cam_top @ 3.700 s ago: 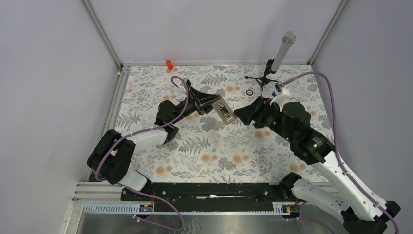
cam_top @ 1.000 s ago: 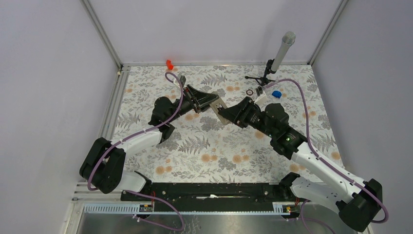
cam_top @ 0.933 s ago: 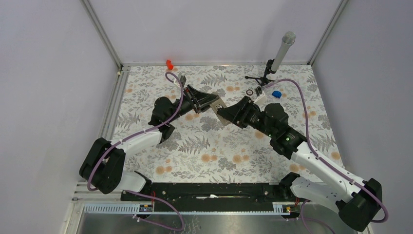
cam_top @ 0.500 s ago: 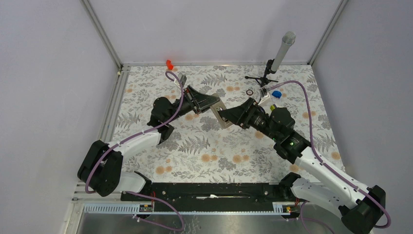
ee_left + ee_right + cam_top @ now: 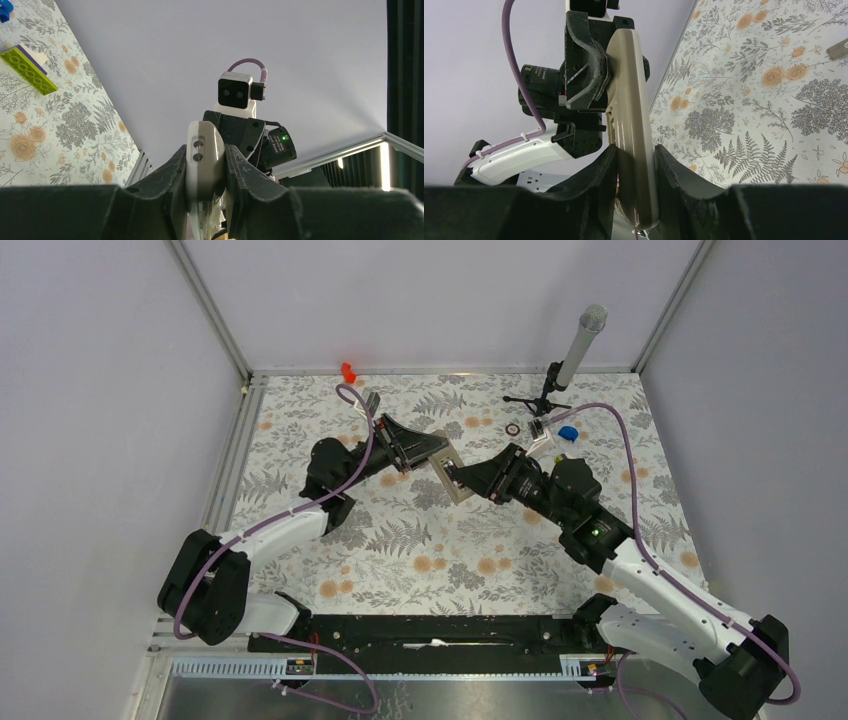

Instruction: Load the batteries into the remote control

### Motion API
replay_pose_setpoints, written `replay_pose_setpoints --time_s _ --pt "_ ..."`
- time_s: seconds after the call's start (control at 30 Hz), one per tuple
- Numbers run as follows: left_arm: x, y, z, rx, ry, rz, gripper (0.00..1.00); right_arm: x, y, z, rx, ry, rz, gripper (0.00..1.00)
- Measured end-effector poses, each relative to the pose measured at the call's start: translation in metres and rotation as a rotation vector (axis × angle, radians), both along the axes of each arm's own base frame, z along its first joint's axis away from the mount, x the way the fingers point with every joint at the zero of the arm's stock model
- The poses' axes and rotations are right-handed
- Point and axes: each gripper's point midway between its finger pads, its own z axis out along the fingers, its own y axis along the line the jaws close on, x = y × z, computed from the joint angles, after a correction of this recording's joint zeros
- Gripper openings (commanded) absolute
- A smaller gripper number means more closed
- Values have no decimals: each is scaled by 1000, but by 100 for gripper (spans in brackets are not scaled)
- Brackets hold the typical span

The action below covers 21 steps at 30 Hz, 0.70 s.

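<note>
The remote control (image 5: pixel 450 476) is held in the air over the middle of the table, tilted, between both arms. My left gripper (image 5: pixel 432 453) is shut on its far end; in the left wrist view the white handset's end (image 5: pixel 205 160) sits clamped between my gripper (image 5: pixel 205 172). My right gripper (image 5: pixel 464 479) is shut on the near end; in the right wrist view the handset (image 5: pixel 630 100) runs up from my gripper (image 5: pixel 634 175) to the left gripper. The batteries are partly visible in the remote's open compartment.
At the back right lie a dark ring (image 5: pixel 512 428), a blue piece (image 5: pixel 568 432) and a yellow-green bar with a white end (image 5: pixel 27 70), by a microphone stand (image 5: pixel 578 348). A red object (image 5: pixel 348 371) sits at the back edge. A small grey piece (image 5: pixel 839 50) lies on the table.
My right gripper has moved left from beside the remote and closed on its near end. The left arm has kept its hold and the remote has shifted slightly and tilted.
</note>
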Motion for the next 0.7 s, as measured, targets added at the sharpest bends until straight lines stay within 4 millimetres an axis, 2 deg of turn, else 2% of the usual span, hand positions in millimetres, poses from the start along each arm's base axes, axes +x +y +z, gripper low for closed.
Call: replay_pose_setpoints --time_s 0.1,0.27,0.3,0.37,0.47,0.6,0.7 --pt "2 1 0 1 1 5 0 2 2 -1 -3 -2 3 38" --pt "2 1 -5 29 -16 12 0 3 2 -7 -29 3 3 70" --pt "3 1 -7 45 -24 16 0 3 1 -9 -41 4 4 79" --pt "2 2 -13 84 -41 16 0 3 -1 -12 -59 1 -2 87" --pt "8 10 -24 150 -48 39 0 2 -8 -9 -81 -32 -25 88" --pt "30 43 -40 256 -26 138 0 4 -20 -1 -112 -84 -76 85" --pt "40 73 -48 330 -6 234 0 17 -23 -6 -176 -71 -127 81"
